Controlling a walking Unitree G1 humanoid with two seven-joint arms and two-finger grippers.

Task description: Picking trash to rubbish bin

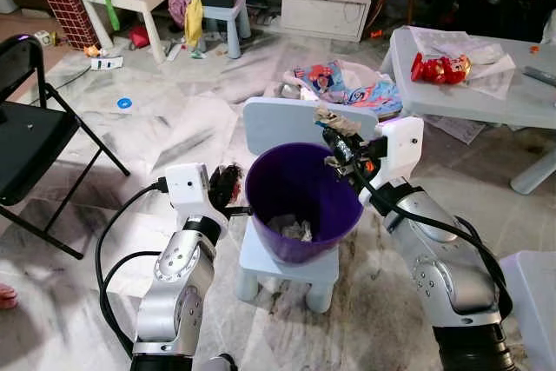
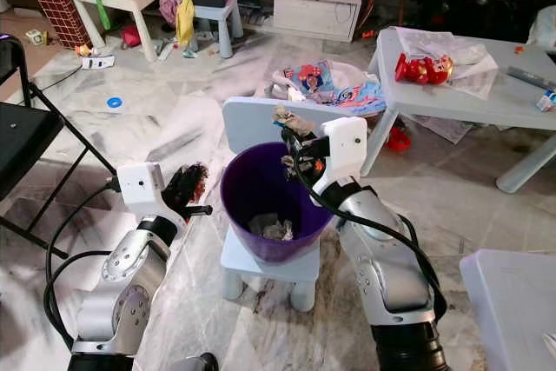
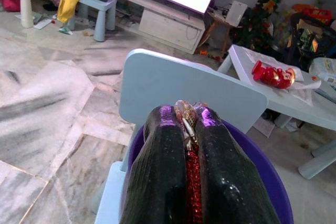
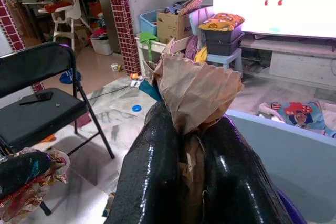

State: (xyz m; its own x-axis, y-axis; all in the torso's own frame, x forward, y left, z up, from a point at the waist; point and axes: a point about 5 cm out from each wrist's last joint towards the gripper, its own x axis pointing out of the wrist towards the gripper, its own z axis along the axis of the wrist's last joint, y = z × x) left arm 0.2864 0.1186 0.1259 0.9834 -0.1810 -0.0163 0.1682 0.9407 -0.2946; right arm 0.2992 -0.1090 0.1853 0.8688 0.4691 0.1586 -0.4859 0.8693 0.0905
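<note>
brown paper trash (image 4: 197, 90) pinched in right fingers (image 4: 157, 171) over purple bin's rim (image 1: 261, 162).

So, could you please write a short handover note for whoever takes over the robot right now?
Left hand: shut on a shiny red wrapper, held beside the left rim of the purple bin.
Right hand: shut on crumpled brown paper, over the bin's right rim.
The bin stands on a small pale blue chair.
Done: some crumpled trash already lies in the bin.
Left: drop both pieces into the bin.
</note>
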